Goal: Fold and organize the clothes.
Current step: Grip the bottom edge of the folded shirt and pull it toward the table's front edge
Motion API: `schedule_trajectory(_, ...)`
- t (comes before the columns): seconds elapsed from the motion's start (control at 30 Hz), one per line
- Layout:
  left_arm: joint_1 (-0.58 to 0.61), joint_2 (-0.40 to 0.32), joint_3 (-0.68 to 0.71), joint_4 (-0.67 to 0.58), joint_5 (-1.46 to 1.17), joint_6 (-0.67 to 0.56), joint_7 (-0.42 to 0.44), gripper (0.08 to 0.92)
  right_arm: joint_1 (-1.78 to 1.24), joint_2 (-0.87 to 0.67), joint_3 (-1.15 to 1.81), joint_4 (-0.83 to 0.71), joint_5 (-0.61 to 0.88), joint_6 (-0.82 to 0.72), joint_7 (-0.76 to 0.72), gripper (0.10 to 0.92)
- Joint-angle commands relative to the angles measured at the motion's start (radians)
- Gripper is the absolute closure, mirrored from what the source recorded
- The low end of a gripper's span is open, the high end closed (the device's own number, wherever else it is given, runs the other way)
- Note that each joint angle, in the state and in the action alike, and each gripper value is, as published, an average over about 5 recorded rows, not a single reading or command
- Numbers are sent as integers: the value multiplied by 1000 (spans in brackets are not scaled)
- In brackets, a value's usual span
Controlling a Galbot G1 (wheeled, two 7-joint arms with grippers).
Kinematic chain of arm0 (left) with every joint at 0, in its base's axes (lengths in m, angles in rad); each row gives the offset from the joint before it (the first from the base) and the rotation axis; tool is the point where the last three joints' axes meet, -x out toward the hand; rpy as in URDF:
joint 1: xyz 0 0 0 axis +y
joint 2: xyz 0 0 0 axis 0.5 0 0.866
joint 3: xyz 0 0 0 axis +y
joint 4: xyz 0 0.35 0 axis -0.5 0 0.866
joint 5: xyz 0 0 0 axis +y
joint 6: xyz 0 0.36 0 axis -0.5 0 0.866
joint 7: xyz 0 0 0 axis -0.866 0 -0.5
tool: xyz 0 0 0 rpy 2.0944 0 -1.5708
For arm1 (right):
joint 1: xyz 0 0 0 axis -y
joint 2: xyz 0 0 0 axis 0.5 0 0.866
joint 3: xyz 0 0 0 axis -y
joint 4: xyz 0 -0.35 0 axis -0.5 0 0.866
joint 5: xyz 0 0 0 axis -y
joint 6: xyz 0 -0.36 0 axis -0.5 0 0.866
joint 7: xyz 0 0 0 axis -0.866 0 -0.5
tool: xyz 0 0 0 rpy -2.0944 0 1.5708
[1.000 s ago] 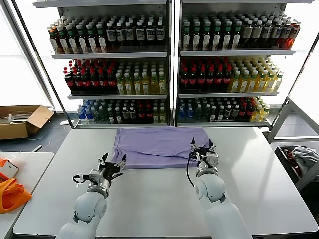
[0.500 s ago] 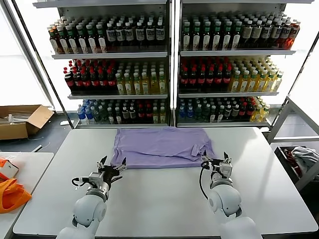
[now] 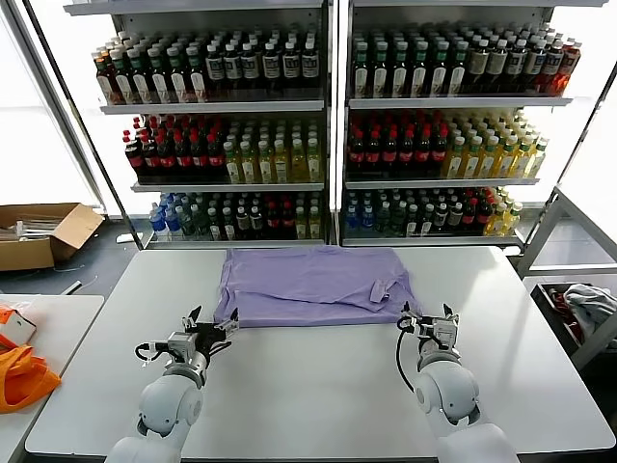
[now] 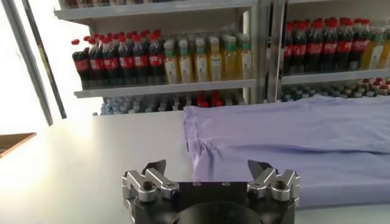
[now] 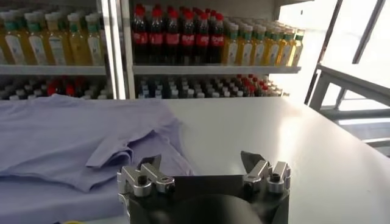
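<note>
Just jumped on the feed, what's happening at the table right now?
A lavender T-shirt lies on the white table, already folded into a rough rectangle with a sleeve flap lying over its right part. Neither arm holds it. The left gripper sits open just off the shirt's near left corner, and the right gripper is open near the near right corner, both clear of the cloth. Shelves of bottled drinks stand behind.

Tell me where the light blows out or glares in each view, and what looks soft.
Head view: window light behind the shelves is blown out; table evenly lit, T-shirt throws little shadow. Left wrist view: the window side washes to white, its glare spreads over the tabletop, and the left gripper looks soft up close. Right wrist view: bright window beyond the table edge; right gripper soft, bottles fairly crisp.
</note>
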Motion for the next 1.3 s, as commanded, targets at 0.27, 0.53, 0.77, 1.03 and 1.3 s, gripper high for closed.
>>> schedule_trajectory(0.27, -13, 4, 11, 53, -17, 19, -3, 177, 17, 21, -32, -66, -14, -8, -9, 214)
schedule_trajectory(0.53, 17, 2, 10, 35, -18, 16, 9, 265, -2, 20, -39, -58, -19, -2, -14, 422)
schedule_trajectory(0.77, 62, -11, 17, -4, -4, 7, 23, 465, -26, 23, -35, -52, -19, 10, -21, 622)
schedule_trajectory(1.03, 98, -16, 5, -43, 19, -18, 30, 699, -53, 24, -28, 5, -16, 18, -26, 855)
schedule_trajectory(1.3, 178, -16, -25, -179, 33, -27, 23, 894, -136, 28, -22, 186, -31, 12, 0, 905)
